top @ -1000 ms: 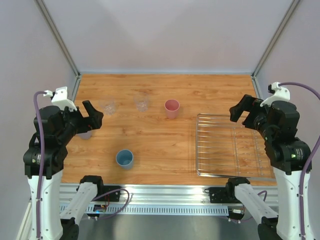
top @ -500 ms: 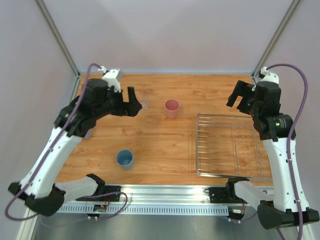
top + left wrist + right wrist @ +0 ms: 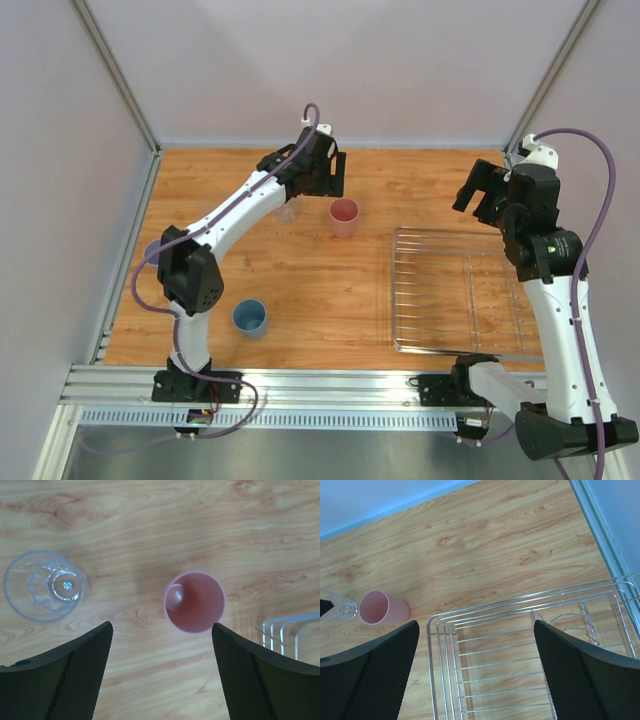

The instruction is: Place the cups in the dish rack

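- Over by the far edge of the desk, top view: the left gripper (image 3: 335, 180) was back at the left edge a second ago. It has since swung right out and now hangs just beside the pink cup (image 3: 344, 215), slightly to its far side.
- A clear glass tumbler (image 3: 286, 211) sits just left of the pink cup, half under the arm.
- Same view: the blue cup (image 3: 249, 318) is near the near edge, left of centre. A sliver of lavender cup (image 3: 152, 250) peeks out by the left edge. I can't make out a second tumbler.
- The dish rack (image 3: 396, 290) lies along the right edge toward the near-right corner with nothing in it. The right gripper (image 3: 480, 196) hovers off its far end and has barely budged in the last half second.
- Left wrist: the jaws are wide apart and holding nothing. The pink cup (image 3: 194, 601) stands upright below, lined up with the gap between the fingers (image 3: 75, 680). The tumbler (image 3: 45, 585) is off to one side.
- Right wrist: that one is spread wide too, and empty. It looks down on the rack's far-left corner (image 3: 432, 655), with the pink cup (image 3: 382, 608) well apart from it.
- My read: no cups are loaded yet and pink looks like the first pick. The left gripper would need to drop down around it and close.
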Controlling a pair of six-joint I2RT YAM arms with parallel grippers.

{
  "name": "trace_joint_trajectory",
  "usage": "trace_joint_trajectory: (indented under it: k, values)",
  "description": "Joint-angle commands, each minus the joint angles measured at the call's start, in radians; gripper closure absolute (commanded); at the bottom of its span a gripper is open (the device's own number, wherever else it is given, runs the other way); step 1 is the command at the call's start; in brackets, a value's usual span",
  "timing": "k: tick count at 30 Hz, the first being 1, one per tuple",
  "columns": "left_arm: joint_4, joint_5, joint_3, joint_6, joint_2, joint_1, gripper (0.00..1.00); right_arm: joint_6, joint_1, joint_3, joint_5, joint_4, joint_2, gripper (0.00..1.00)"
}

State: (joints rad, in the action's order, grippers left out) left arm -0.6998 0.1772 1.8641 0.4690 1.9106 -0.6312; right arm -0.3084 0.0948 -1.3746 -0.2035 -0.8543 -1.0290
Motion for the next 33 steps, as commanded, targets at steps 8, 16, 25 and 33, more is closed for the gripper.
trace_joint_trajectory:
  k: [8, 16, 25, 33]
  values:
    - [-0.014, 0.038, 0.121, -0.006, 0.159, -0.012, 0.18, -0.057, 0.0, 0.045, -0.027, 0.029, 0.055, 0.0]
    - [-0.018, 0.064, 0.138, -0.01, 0.234, -0.032, 0.24, -0.052, 0.002, 0.042, -0.051, 0.009, 0.05, 0.0]
    - [0.003, 0.106, 0.125, 0.0, 0.292, -0.048, 0.4, -0.032, 0.002, 0.039, -0.039, 0.047, 0.026, 0.0]
    - [0.04, 0.113, 0.119, 0.003, 0.312, -0.048, 0.8, -0.034, 0.002, 0.048, 0.006, 0.083, 0.001, 0.0]
